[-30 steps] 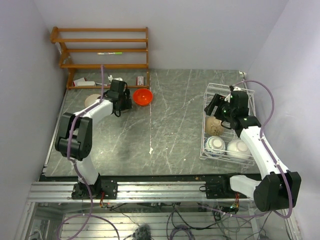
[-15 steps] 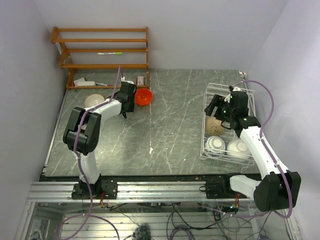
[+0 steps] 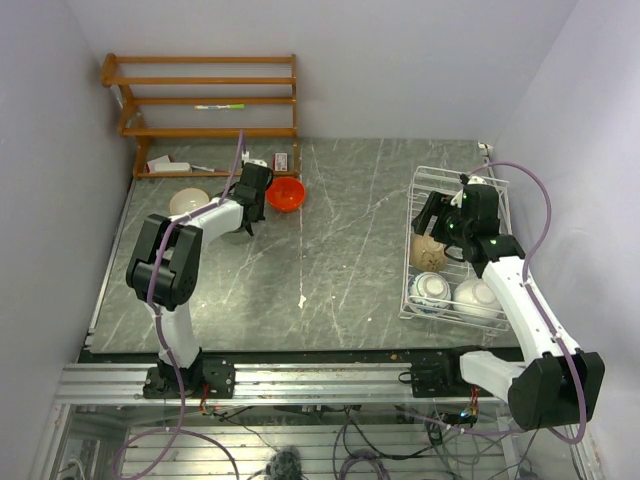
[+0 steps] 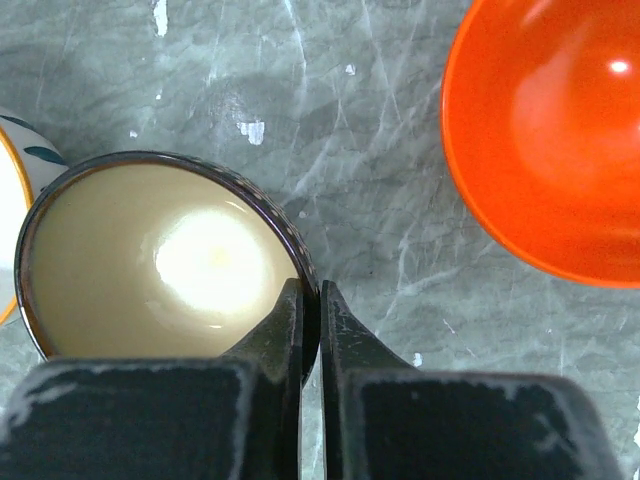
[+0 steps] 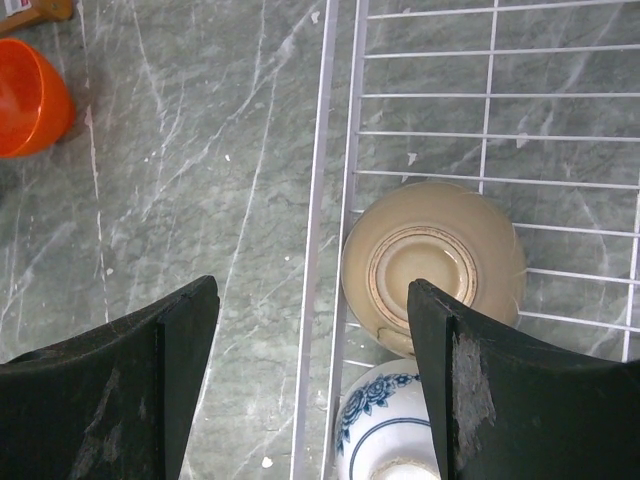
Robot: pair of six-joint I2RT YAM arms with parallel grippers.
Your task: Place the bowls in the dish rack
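Three bowls are already in the dish rack (image 5: 323, 100) on the right side of the table (image 3: 340, 240). A blue-and-white bowl (image 3: 430, 290) and a white bowl (image 3: 476, 297) sit side by side at its near end. Just beyond them a tan bowl (image 5: 432, 265) lies upside down. The right gripper (image 5: 312, 310) hangs over the rack's left rim and this tan bowl with its fingers spread wide and nothing between them.

Farther back on the left, the left gripper (image 4: 310, 300) has its fingers drawn narrow, pinching the rim of a dark-rimmed bowl (image 4: 150, 260) with a cream inside. Whether that bowl rests on the table or is raised cannot be told, and from above the wrist hides it. The orange bowl (image 4: 560, 130) sits near it, apart from the fingers. A pale bowl (image 3: 182, 202) lies on the other side of the arm, in front of the wooden shelf (image 3: 205, 100).

The step in hand looks like the carry to the rack, and the grip is the weak point. A thin pinch at one spot on a glossy rim lets the bowl swing or slide out on a long reach across the table. A sideways start could knock the orange bowl. The right arm stands over the rack, so the left arm could strike it on arrival.
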